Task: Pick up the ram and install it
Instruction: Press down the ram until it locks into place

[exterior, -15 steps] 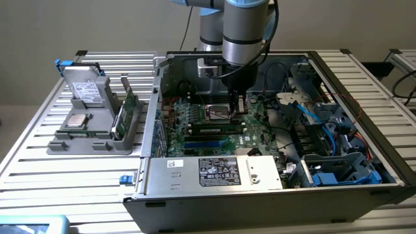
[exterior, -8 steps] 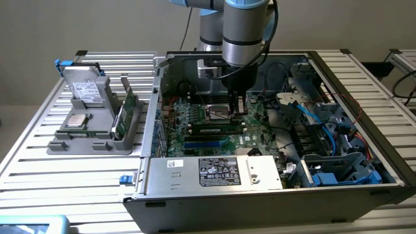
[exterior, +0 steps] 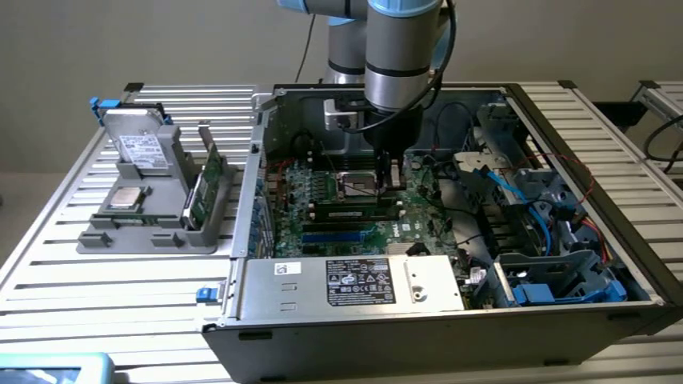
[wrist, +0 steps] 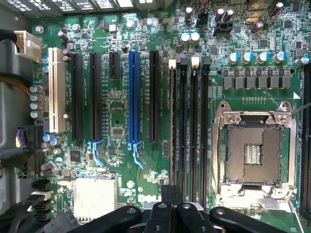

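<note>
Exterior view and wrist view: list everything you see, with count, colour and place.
computer case: one, dark grey, open, on the table
table: one, silver slats, under the case
motherboard: one, green, inside the case
CPU socket: one, silver, on the motherboard
memory slots: four, black, beside the socket
tray: one, grey, exterior view's left of the case
ram: two it seems, green, standing in the tray
hard drive: one, silver, on the tray
arm: one, grey and blue, above the case
gripper: one, black, shut, over the motherboard
</note>
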### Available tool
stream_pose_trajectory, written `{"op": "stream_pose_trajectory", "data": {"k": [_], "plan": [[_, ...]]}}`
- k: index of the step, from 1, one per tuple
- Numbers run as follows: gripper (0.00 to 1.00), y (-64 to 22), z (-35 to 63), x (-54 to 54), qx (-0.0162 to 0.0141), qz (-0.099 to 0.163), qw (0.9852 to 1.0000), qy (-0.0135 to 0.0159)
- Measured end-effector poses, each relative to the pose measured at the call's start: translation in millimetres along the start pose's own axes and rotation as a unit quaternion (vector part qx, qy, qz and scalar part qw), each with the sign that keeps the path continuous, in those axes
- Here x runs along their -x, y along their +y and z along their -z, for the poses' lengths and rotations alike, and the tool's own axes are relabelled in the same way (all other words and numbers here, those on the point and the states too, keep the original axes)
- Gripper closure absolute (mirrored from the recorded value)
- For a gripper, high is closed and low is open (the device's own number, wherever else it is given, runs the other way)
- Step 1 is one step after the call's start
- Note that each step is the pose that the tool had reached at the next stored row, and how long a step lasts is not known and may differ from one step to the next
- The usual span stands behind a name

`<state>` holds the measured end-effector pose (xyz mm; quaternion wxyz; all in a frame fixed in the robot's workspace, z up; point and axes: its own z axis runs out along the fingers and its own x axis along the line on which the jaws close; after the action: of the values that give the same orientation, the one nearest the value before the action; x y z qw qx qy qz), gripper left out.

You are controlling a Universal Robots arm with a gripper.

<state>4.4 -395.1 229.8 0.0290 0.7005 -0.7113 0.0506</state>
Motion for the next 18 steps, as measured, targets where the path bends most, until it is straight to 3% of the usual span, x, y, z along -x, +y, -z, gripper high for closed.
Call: {"op": "stream_pose_trajectory", "data": {"k": [18], "plan": [[0.89, 0.2, -4.5, 0.5, 0.0001, 0.0, 1.0, 0.0002]]}}
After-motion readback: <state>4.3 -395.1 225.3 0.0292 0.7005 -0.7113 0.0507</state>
